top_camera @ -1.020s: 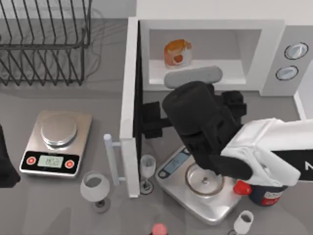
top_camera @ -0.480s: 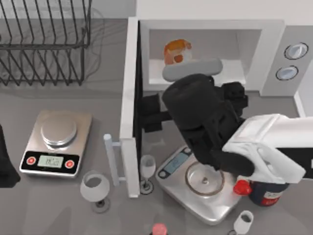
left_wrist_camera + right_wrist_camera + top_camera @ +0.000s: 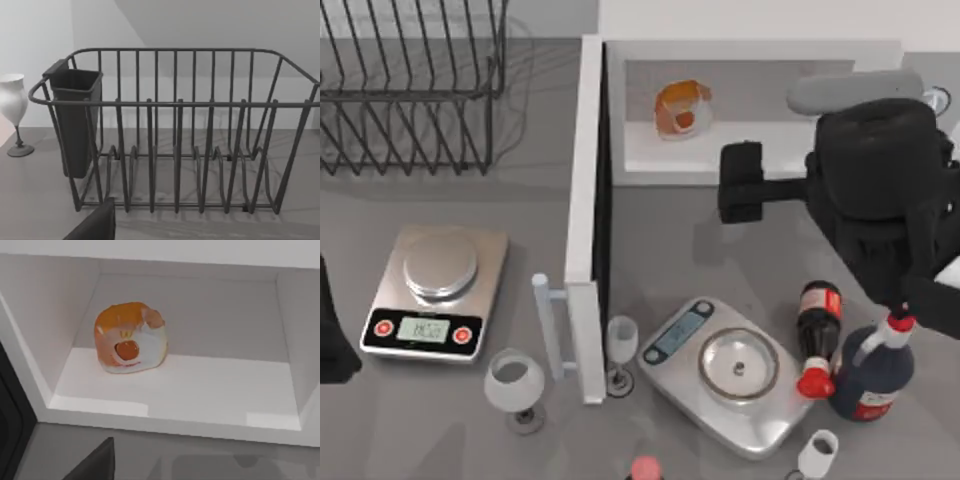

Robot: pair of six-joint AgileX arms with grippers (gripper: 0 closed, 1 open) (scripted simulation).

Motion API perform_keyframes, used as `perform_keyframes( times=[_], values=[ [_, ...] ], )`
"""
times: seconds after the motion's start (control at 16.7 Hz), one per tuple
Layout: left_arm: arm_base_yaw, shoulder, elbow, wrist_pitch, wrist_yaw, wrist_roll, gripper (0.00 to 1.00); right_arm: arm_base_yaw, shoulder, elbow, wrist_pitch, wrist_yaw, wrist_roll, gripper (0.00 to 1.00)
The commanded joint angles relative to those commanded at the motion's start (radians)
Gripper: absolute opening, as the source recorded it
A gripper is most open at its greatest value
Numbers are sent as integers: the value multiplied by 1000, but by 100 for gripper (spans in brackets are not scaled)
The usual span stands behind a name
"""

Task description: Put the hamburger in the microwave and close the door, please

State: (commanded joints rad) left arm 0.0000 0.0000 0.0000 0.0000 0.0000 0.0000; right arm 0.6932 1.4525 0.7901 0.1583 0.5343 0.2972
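Top view: the hamburger point(image 3: 682, 108) sits inside the microwave point(image 3: 750, 50), toward the left of the cavity, at upper centre of the frame. The door point(image 3: 586, 200) stands fully swung out, running down the frame from the oven's left edge, its handle point(image 3: 548, 325) near the lower left of centre. The right tool point(image 3: 740, 183) is outside the cavity at centre right, just before the oven's front lip; whether its fingers are spread or pressed together I cannot tell. The left arm point(image 3: 330, 335) is parked at the left edge.

Left wrist view: a wire rack point(image 3: 175, 130) with a dark cup point(image 3: 75, 120) and a wine glass point(image 3: 12, 112) at far left, all far from the job.

Right wrist view: the burger rests on the oven floor at upper left, tipped on its side, well behind the front lip, so it should clear the door.

The step in hand looks like closing. To do it well, push the door's outer face near the handle, sweep it round its hinge, and mind the small glass point(image 3: 620, 345) and the scale point(image 3: 735, 370) standing just beside the door's free end.
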Motion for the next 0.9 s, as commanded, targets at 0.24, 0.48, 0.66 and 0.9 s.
perform_keyframes(
  times=[0.24, 0.48, 0.66, 0.9],
  values=[
    [0, 0, 0, 0, 0, 0, 100, -151, -292, -169, -36, -109, -59, 100],
    [0, 0, 0, 0, 0, 0, 100, -319, -657, -368, -82, -239, -128, 100],
    [0, 0, 0, 0, 0, 0, 100, -447, -951, -517, -114, -339, -183, 100],
    [0, 0, 0, 0, 0, 0, 100, -594, -1272, -683, -144, -455, -250, 100]
  ],
)
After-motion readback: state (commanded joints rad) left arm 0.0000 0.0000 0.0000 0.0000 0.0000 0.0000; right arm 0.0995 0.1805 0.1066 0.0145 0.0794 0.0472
